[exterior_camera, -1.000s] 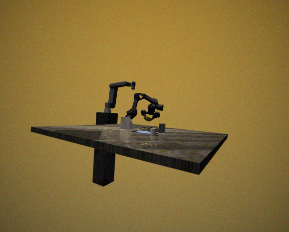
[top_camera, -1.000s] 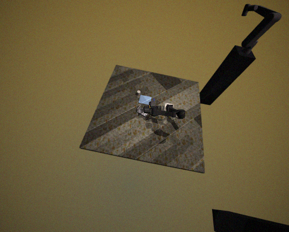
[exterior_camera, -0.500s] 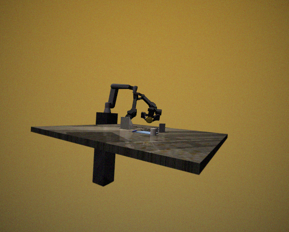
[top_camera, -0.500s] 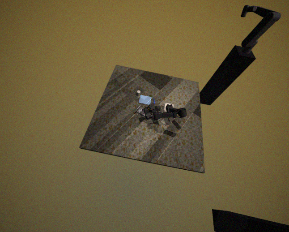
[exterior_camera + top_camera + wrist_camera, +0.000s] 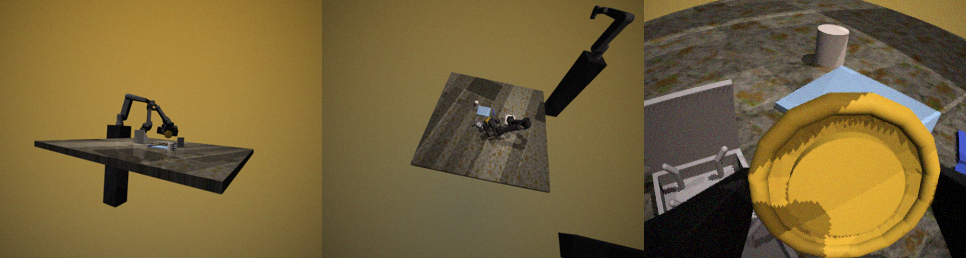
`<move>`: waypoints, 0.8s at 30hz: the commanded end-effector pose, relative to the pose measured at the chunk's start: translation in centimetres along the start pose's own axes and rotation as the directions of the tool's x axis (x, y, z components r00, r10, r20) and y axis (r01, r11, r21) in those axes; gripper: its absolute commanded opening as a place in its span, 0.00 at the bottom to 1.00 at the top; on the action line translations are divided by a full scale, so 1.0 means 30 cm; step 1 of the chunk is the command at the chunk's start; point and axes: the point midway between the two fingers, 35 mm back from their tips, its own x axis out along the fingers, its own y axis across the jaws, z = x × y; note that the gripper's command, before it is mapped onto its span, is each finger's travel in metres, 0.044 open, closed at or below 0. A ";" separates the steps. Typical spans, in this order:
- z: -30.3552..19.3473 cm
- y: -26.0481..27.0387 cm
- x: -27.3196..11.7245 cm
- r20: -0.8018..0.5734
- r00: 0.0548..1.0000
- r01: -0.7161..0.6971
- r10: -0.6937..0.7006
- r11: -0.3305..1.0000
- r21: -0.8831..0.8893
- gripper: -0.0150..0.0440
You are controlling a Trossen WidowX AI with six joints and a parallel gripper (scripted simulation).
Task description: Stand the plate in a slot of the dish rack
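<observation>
The yellow plate (image 5: 488,119) (image 5: 168,134) (image 5: 854,175) is held above the table by my gripper (image 5: 489,121) (image 5: 168,133) (image 5: 844,178), which is shut on it with a finger on either side. In the exterior view the plate shows its round face and looks close to upright. The grey-white dish rack (image 5: 478,123) (image 5: 180,142) (image 5: 689,130) has short pegs and a tall panel at one end. It stands at the lower left in the wrist view, below and beside the plate. The plate and a finger hide part of the rack; no contact between plate and rack can be made out.
A light blue slab (image 5: 483,110) (image 5: 158,147) (image 5: 841,82) lies behind the plate. A white cylinder (image 5: 476,103) (image 5: 170,146) (image 5: 832,47) stands beyond it. A blue utensil (image 5: 493,112) (image 5: 961,152) lies beside the slab. A second arm stands on a dark pedestal (image 5: 574,83) (image 5: 115,182).
</observation>
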 end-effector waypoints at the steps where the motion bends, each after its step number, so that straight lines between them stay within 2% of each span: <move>1: -0.007 0.012 -0.011 0.064 0.995 -0.071 0.072 0.997 -0.016 0.25; 12: -0.029 0.040 -0.052 0.198 0.947 -0.247 0.253 0.967 -0.058 0.25; 24: -0.050 0.048 -0.120 0.314 0.843 -0.434 0.437 0.897 -0.083 0.25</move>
